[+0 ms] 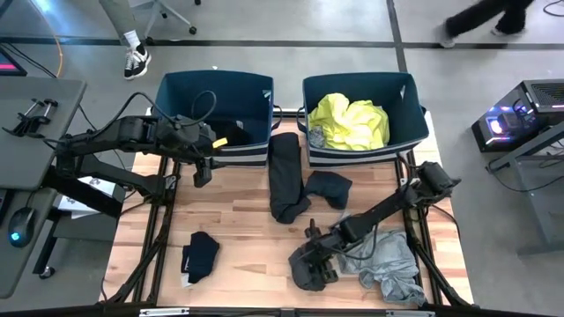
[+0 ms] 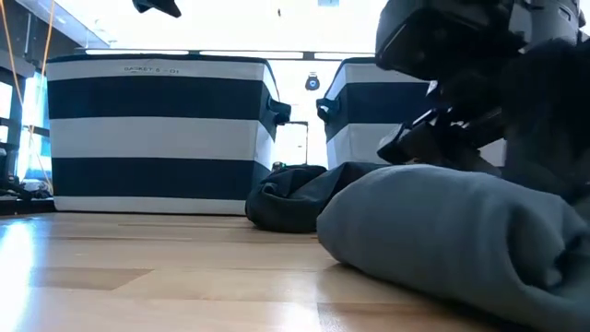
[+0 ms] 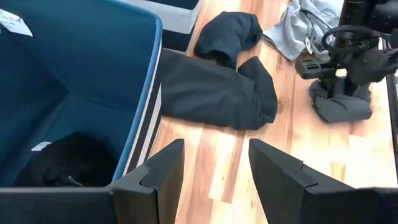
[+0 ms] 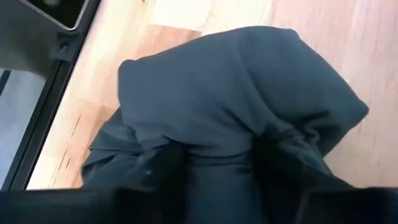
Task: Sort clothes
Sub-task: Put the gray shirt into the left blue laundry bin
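My right gripper is down on a dark grey garment near the table's front edge, closing on it. The garment also shows in the low view. My left gripper is open and empty above the table by the middle of the left bin's near side. A long black garment, a dark bundle, a navy garment and a light grey garment lie flat on the table. A neon yellow garment lies in the right bin, and a black one in the left bin. My right gripper has a bunched fold of the dark grey garment between its two fingers, which come from above, slanting toward the table's near edge. The cloth puckers around the fingers. The garment's underside lies on the table.
Two dark blue fabric bins with striped outsides stand side by side at the far edge. Bare wood lies between the navy garment and the grey one and in front of the left bin. A person's legs show beyond the table.
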Tool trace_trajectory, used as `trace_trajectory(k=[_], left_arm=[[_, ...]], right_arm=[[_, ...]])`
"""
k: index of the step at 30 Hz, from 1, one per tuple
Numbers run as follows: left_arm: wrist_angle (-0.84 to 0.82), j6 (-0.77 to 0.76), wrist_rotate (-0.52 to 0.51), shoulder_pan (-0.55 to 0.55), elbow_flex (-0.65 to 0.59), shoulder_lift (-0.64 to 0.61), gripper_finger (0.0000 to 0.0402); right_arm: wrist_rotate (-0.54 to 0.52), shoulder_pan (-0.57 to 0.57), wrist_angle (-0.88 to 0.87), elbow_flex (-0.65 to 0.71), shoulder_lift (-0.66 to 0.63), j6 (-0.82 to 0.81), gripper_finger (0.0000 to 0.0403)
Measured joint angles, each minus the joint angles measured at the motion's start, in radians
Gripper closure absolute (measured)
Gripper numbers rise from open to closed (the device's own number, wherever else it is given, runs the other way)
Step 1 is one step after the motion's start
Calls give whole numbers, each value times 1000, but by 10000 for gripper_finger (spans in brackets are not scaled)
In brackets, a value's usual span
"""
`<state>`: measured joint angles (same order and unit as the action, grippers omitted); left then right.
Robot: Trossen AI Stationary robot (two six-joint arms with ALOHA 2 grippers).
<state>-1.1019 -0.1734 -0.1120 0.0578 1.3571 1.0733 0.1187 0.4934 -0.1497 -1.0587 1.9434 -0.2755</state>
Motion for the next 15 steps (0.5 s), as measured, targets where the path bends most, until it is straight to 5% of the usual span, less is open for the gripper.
trace_trajectory(k=[6, 11, 15], left_arm=[[7, 0, 0, 0, 0, 0, 234], [76, 59, 79, -1, 0, 0, 234], [211, 159, 165, -2, 0, 0, 234]], right_arm=[[23, -35, -46, -19, -19, -157, 385], [-81, -111, -267, -106, -148, -288, 390], [-157, -206, -298, -183, -299, -207, 396]])
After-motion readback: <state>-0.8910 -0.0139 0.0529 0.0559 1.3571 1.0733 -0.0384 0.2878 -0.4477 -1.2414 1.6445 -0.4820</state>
